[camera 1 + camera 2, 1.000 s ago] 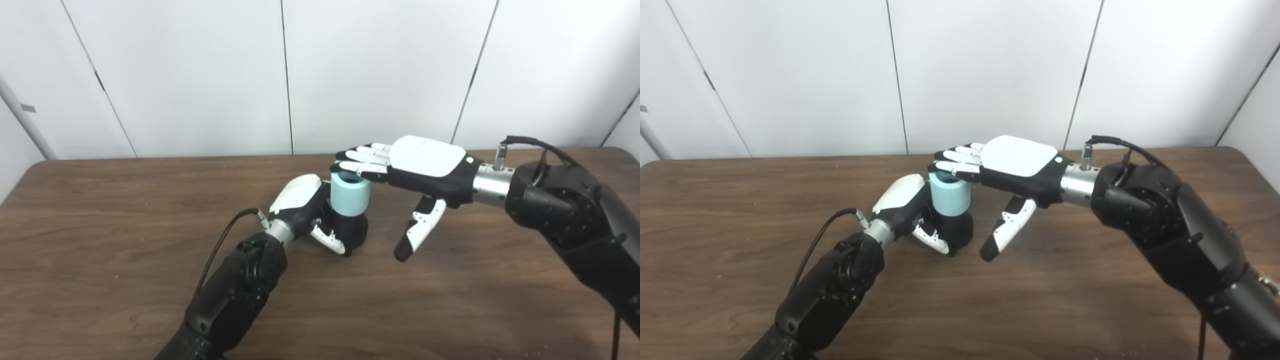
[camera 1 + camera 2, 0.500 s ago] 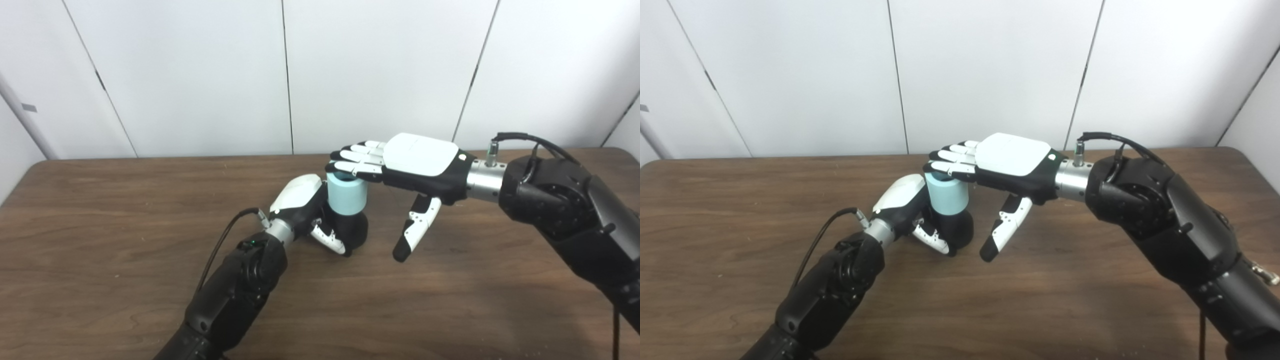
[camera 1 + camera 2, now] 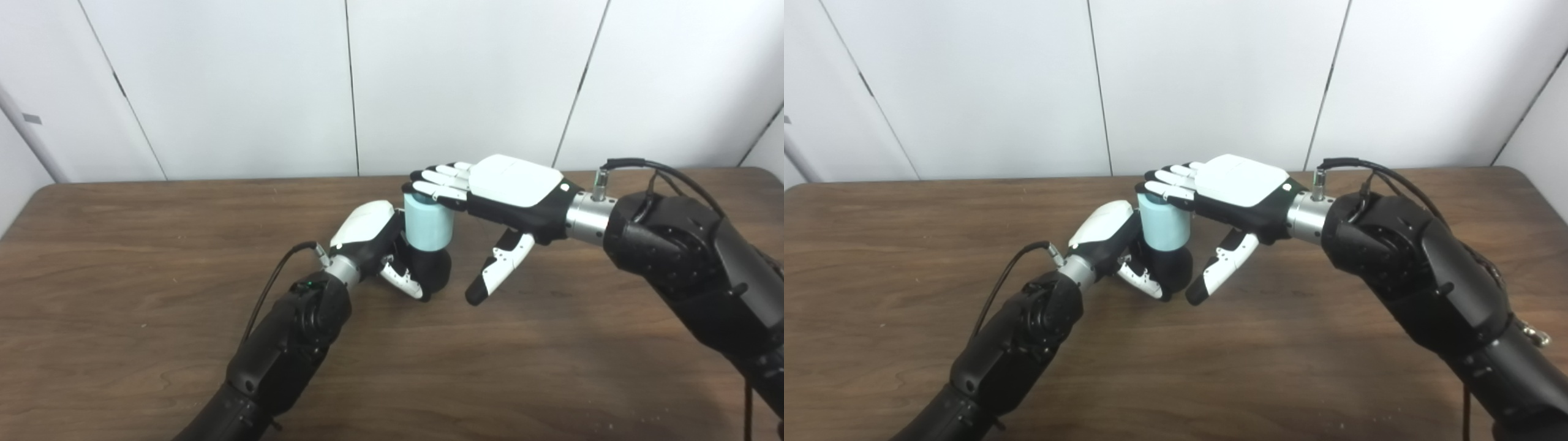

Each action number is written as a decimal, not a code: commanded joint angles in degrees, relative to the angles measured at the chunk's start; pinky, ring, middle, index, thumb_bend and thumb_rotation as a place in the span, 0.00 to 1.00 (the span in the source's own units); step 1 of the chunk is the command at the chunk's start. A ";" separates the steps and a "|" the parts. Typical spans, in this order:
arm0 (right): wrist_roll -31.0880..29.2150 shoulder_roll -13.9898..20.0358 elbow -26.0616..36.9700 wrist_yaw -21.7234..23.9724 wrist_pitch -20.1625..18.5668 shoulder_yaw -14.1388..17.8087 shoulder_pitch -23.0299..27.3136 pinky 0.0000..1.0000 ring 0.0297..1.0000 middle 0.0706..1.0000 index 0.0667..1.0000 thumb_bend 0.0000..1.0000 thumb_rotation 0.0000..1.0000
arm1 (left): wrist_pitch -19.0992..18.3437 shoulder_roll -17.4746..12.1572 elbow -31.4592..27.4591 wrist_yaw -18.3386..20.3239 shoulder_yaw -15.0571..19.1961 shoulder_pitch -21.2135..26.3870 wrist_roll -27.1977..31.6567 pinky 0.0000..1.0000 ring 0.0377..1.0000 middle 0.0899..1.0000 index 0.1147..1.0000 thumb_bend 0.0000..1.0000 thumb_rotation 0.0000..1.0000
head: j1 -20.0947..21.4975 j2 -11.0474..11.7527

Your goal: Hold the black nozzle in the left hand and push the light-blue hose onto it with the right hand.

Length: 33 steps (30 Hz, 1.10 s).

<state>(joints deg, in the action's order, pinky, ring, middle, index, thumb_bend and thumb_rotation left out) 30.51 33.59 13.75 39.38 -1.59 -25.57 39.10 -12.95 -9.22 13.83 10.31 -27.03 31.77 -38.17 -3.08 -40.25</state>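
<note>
- The black nozzle (image 3: pixel 432 274) is gripped low down by the left hand (image 3: pixel 375 244), fingers curled shut around it, so that it is kept upright and steady against a downward push.
- The light-blue hose (image 3: pixel 428 222) is seated upright on top of the nozzle, near the middle of the table and closer to the far edge than to the near one.
- The right hand (image 3: pixel 493 199) is laid flat, palm down, with its fingers (image 3: pixel 438 181) spread straight over the hose's top rim; nothing is grasped, and the thumb is hung down clear of both parts. This flat pose is judged to suit pressing from above.
- Whether the hose is fully seated cannot be told.
- The table (image 3: pixel 122 257) is dark wood-grain, bare apart from the arms and the two parts.
- Behind the far edge, plain white wall panels (image 3: pixel 245 86) with thin dark seams are seen.
</note>
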 commanded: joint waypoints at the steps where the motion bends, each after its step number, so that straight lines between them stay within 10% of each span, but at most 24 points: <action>1: 1.00 2.58 -0.62 6.83 -2.49 -2.12 -2.21 1.00 1.00 1.00 1.00 0.92 1.00 | -3.26 -1.75 2.48 4.49 -0.58 -3.06 0.45 0.47 0.45 0.42 0.41 0.53 0.00 | -0.05 -0.01; 13: -0.76 2.79 1.27 5.88 -2.16 -1.89 -3.05 1.00 1.00 1.00 1.00 0.92 0.99 | -3.50 -1.49 2.83 4.37 -0.65 -2.81 0.26 0.53 0.49 0.45 0.41 0.53 0.00 | -0.15 -0.36; 25: -4.69 1.84 -3.02 -2.89 14.04 0.01 -3.31 0.99 0.99 1.00 0.96 0.78 0.85 | -3.60 -1.21 3.80 4.10 -0.72 -2.34 0.02 0.45 0.43 0.42 0.41 0.53 0.00 | 0.16 -0.07; 33: -5.75 -2.37 1.60 -6.28 4.48 5.75 -4.63 0.92 0.97 1.00 1.00 0.73 0.65 | -3.28 -1.09 4.48 4.05 -1.14 -2.03 -0.29 0.52 0.47 0.46 0.40 0.52 0.00 | 0.46 0.43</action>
<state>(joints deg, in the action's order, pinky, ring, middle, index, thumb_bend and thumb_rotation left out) 24.68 31.93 13.53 33.98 3.06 -20.62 34.02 -12.93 -9.10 13.94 10.36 -27.15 31.97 -38.19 -2.55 -39.81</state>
